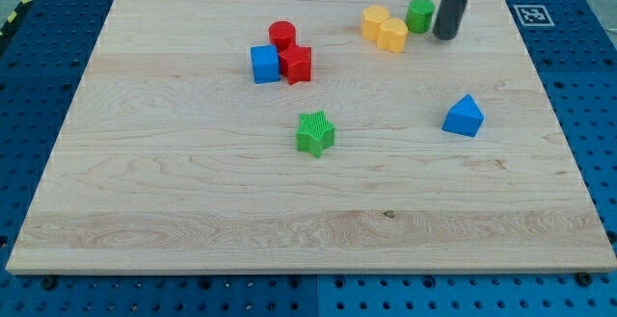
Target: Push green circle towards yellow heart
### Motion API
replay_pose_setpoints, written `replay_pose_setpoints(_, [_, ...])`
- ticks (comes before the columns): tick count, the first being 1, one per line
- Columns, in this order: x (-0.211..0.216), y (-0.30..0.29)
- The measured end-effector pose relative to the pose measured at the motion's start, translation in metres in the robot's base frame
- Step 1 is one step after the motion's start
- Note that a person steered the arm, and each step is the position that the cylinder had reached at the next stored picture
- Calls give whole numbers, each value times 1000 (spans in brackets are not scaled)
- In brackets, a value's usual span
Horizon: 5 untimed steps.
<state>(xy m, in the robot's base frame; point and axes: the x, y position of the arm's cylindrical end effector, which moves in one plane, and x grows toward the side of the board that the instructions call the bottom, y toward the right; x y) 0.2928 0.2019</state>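
Observation:
The green circle [420, 14] stands near the view's top, right of centre. It touches or nearly touches a yellow block [392, 36] at its lower left, and a second yellow block [375, 20] sits just left of that; the first one is the heart. My tip [444, 36] is on the board just right of the green circle and slightly below it, close to it; contact is unclear. The dark rod rises from it out of the view's top.
A red cylinder [281, 35], a red block [296, 65] and a blue cube [264, 65] cluster at the upper left of centre. A green star [314, 132] lies near the middle. A blue triangular block [464, 117] lies at the right.

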Motion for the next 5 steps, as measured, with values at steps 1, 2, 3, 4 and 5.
replay_pose_setpoints(1, [-49,6])
replay_pose_setpoints(2, [-77,-20])
replay_pose_setpoints(3, [-68,-22])
replay_pose_setpoints(4, [-54,-23])
replay_pose_setpoints(5, [-54,-54])
